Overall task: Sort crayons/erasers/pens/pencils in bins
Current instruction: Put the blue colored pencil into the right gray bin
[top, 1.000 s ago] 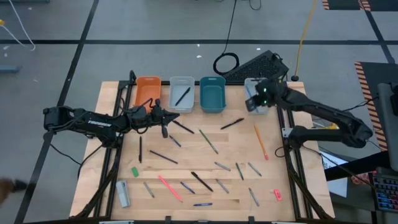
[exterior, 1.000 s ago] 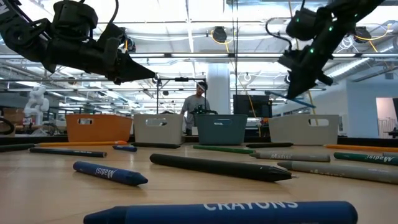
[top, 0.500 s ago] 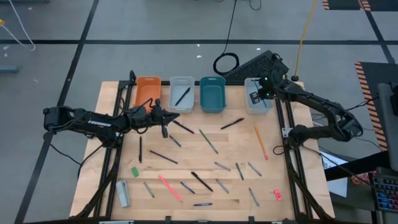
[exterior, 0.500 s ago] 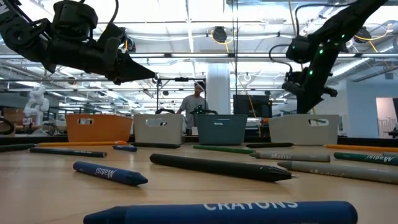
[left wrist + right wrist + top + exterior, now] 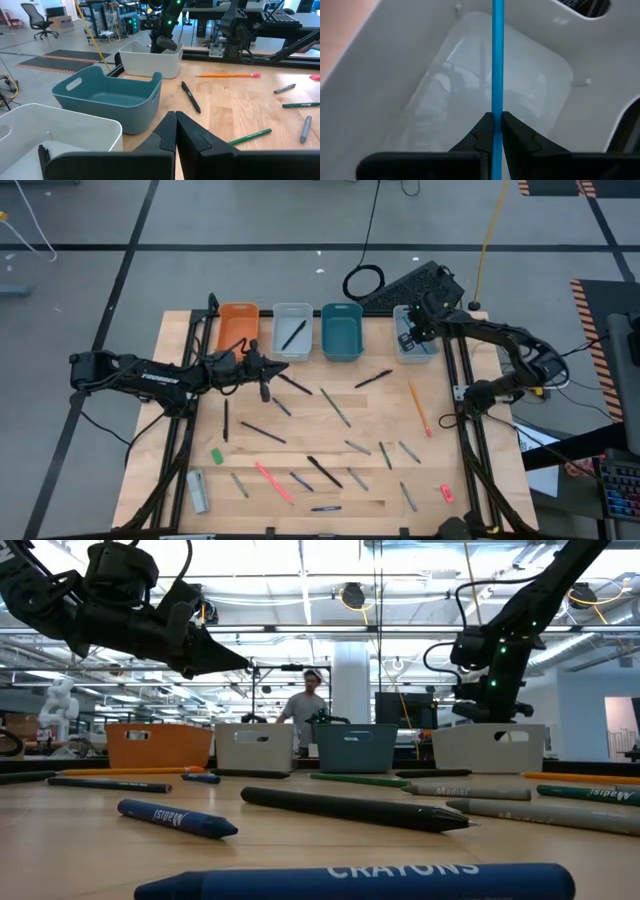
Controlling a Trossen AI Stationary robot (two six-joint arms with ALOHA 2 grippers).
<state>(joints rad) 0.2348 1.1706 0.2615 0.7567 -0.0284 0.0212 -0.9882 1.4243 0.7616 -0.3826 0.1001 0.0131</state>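
Blue and slim, being pinched tight: gripping a stick (image 5: 496,60) narrowly with the right hand (image 5: 493,117), hanging it tip-down inside the pale grey-white bin (image 5: 395,75) at 1 o'clock on the counter (image 5: 390,405).

Risking, by my judgement, a bounce or a lean against the wall if letting go too high. Risking a knock on the rim and a shove of the light bin if lifting out crooked. Possibly mis-sorting too, not being able to tell crayon from pencil here.

Showing, in the right wrist view, the grip itself and the bin floor under the stick, with nothing plainly lying on it. Hiding the grip in the high view, giving only part of the stick and of the bin floor beside the hand.

Waiting farther off toward 10 o'clock with the left hand (image 5: 176,125), fingers pressed together on nothing, facing the teal bin (image 5: 107,100); revealing that closure only in the left wrist view.

Lying loose farthest out, well apart: green eraser (image 5: 217,456) at 8 o'clock, pink-red eraser (image 5: 446,493) at 5 o'clock, the green one appearing only from above.
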